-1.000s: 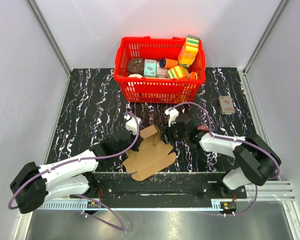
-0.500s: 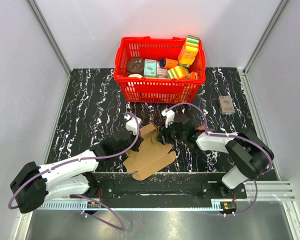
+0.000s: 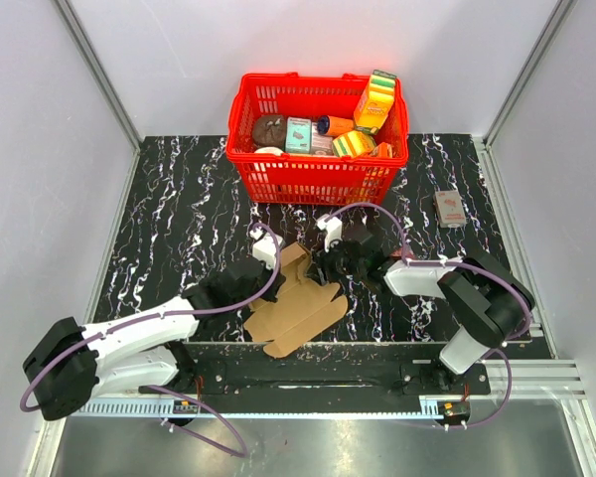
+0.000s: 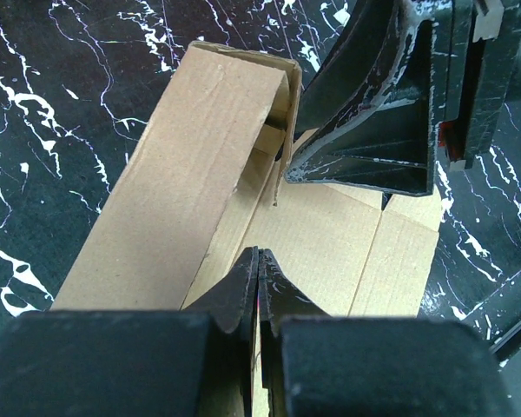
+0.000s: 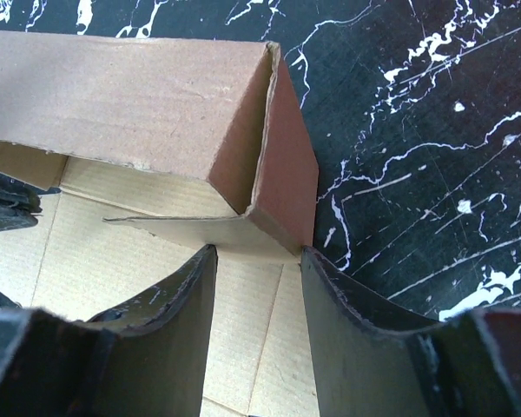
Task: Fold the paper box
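Two grippers on the cardboard, one wall already standing.
The paper box [image 3: 296,308] lies near the front edge of the black marbled table [image 3: 179,219], in front of the red basket [image 3: 318,181]. Its far wall is upright and a corner tab is folded inward. The left gripper [image 4: 258,258] has its fingers pressed together, tips down on the flat base panel. The right gripper [image 5: 256,252] is spread, one finger either side of that folded corner, tips right up against the tab.
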### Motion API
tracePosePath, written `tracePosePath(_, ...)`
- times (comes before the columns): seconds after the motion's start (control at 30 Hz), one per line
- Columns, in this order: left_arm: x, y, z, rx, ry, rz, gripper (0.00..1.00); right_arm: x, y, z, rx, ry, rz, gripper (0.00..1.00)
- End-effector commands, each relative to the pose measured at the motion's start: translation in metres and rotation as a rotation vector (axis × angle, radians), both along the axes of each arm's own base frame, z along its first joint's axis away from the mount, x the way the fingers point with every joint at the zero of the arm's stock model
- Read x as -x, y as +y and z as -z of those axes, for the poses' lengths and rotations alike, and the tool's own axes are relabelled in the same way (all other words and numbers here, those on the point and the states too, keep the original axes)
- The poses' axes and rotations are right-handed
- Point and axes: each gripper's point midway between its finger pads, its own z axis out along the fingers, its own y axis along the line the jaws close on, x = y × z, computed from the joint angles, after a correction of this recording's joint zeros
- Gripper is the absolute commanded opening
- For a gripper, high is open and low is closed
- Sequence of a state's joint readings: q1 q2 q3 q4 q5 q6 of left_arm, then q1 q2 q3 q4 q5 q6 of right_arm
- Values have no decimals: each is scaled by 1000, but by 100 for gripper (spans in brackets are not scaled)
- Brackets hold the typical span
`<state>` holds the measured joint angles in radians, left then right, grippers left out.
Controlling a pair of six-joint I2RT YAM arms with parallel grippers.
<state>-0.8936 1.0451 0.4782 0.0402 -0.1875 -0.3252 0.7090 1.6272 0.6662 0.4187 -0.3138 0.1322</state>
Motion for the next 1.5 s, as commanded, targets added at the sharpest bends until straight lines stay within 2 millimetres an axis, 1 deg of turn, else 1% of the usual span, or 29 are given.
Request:
tracePosePath(0.0, -8, -11, -20, 57, -38, 7, 0, -16, 15, -23, -53, -91, -23, 50)
tracePosePath(0.07, -8, -11, -19, 56, -37, 7, 0, -17, 15, -21, -41, -89, -16, 53)
tracePosePath(0.1, -8, -11, -20, 56, -39, 6, 0, -19, 14, -20, -31, -93, -13, 57)
tracePosePath(0.17, -8, -11, -19, 52, -38, 9, 0, -20, 13, -17, -14, -91, -10, 59)
tracePosePath(0.23, -8, -11, -19, 52, -36, 6, 0, -22, 11, -18, -4, -101, -5, 64)
tracePosePath(0.3, -8, -11, -18, 52, -36, 6, 0, -25, 12, -21, -3, -118, -5, 66)
tracePosePath(0.4, -8, -12, -16, 50, -31, 10, 0, -28, 15, -22, 3, -134, -18, 67)
tracePosePath(0.47, -8, -12, -15, 47, -27, 13, 0, -30, 17, -18, 14, -131, -29, 66)
tracePosePath(0.53, -8, -13, -15, 47, -28, 15, 0, -33, 21, -22, 10, -148, -42, 65)
tracePosePath(0.57, -8, -13, -15, 46, -28, 16, 0, -33, 22, -18, 13, -142, -48, 65)
tracePosePath(0.63, -8, -14, -15, 46, -28, 19, 0, -34, 27, -21, 3, -150, -68, 64)
tracePosePath(0.8, -8, -14, -12, 37, -24, 22, 0, -35, 34, -17, -10, -141, -99, 62)
tracePosePath(1.2, -8, -17, -6, 28, -8, 33, 0, -39, 44, -13, -46, -174, -161, 57)
tracePosePath(1.47, -8, -20, -1, 19, 5, 39, 0, -42, 50, -16, -76, -184, -175, 53)
